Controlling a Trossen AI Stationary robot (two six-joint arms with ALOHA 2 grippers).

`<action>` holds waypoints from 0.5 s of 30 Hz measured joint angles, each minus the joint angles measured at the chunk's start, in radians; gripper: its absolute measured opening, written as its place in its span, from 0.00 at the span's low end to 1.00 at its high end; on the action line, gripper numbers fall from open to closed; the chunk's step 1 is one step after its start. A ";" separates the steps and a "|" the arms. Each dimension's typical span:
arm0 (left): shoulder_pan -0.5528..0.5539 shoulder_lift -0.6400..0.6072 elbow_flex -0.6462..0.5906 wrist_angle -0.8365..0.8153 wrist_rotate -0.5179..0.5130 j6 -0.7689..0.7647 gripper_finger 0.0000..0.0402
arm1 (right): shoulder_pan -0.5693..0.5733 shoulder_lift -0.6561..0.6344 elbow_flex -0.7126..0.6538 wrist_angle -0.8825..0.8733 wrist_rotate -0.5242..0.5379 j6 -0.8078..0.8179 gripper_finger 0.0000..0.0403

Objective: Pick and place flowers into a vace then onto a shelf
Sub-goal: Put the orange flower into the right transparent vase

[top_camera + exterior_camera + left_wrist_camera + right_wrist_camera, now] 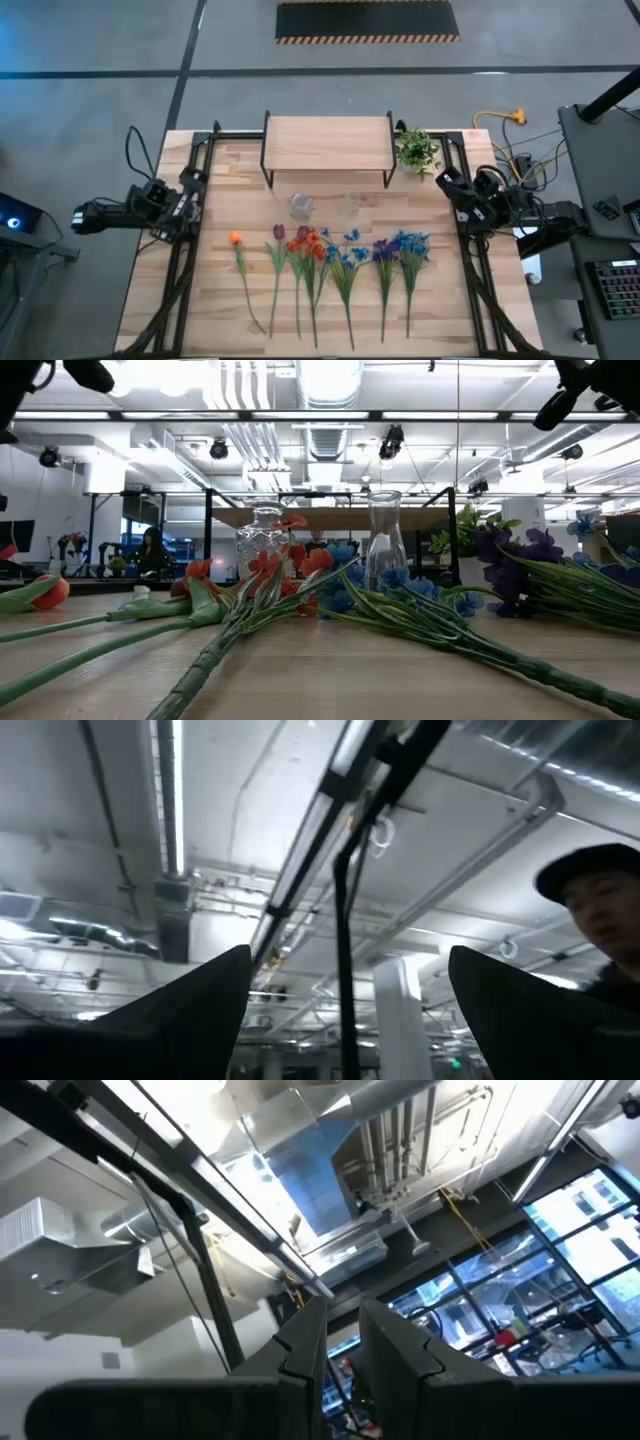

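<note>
Several flowers [330, 255] lie side by side on the wooden table, stems toward the near edge, heads orange, dark red, blue and purple [300, 575]. Two clear glass vases [300, 207] [350, 205] stand upright behind them, in front of the shelf [327, 143]. My left gripper [192, 185] is drawn back at the table's left edge, tipped upward and open [345, 955]. My right gripper [448, 182] is drawn back at the right edge, also tipped upward, its fingers nearly together with nothing between them [343, 1305].
A small potted plant [416, 150] stands at the shelf's right end. Black frame rails [190, 260] run along both table sides. A person [600, 910] shows beyond the table in the left wrist view. Bare wood lies between the vases and each arm.
</note>
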 joint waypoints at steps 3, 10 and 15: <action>0.000 0.016 0.000 -0.028 0.031 0.001 0.80 | 0.000 0.017 0.024 -0.007 -0.006 -0.023 0.14; 0.000 0.113 0.008 -0.105 0.025 0.035 0.80 | 0.000 0.136 0.139 -0.139 -0.011 -0.098 0.14; 0.000 0.185 0.034 -0.090 0.006 0.035 0.80 | 0.000 0.268 0.272 -0.245 -0.012 -0.170 0.14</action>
